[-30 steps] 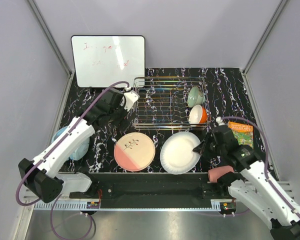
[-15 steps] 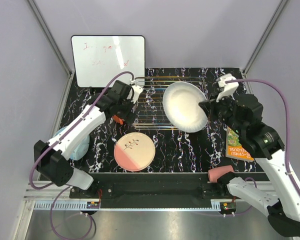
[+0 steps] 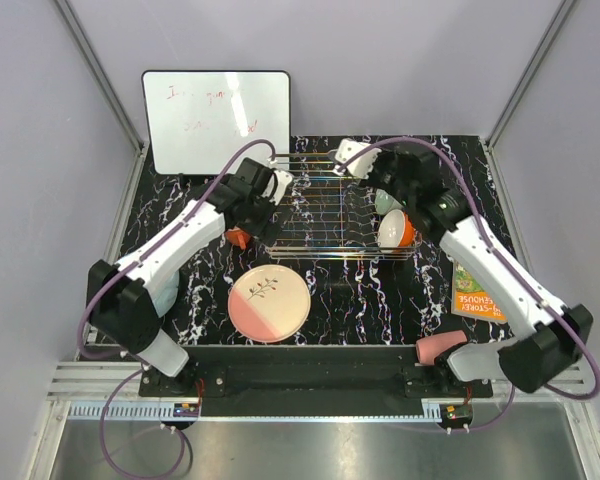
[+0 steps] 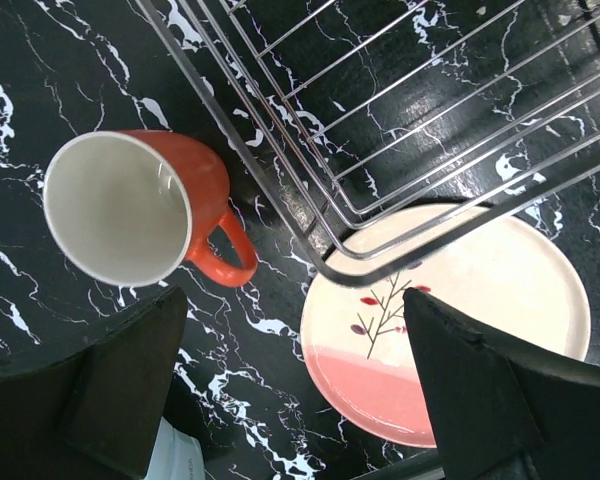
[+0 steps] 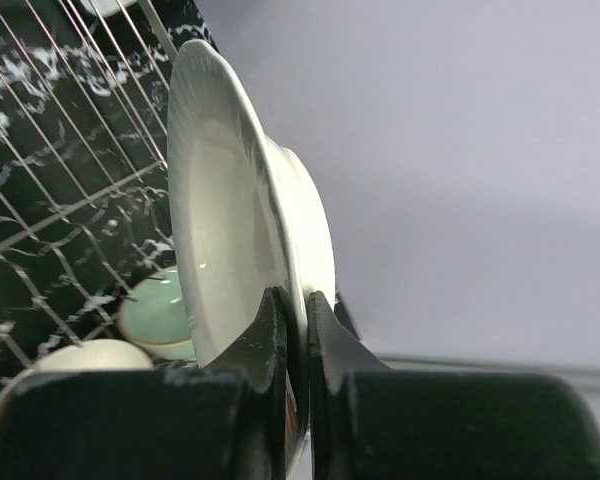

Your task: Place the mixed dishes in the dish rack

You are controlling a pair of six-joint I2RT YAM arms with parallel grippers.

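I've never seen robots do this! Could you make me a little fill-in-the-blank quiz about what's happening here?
1. The right gripper is shut on a white fluted ____, held on edge above the dish rack.
2. The left gripper is open near an orange ____ outside the rack.
3. The plate with the twig drawing lies on the ____, not in the rack.

Missing words: plate; mug; table.

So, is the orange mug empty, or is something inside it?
Empty: the left wrist view looks straight into the orange mug, and only its bare white inside shows.
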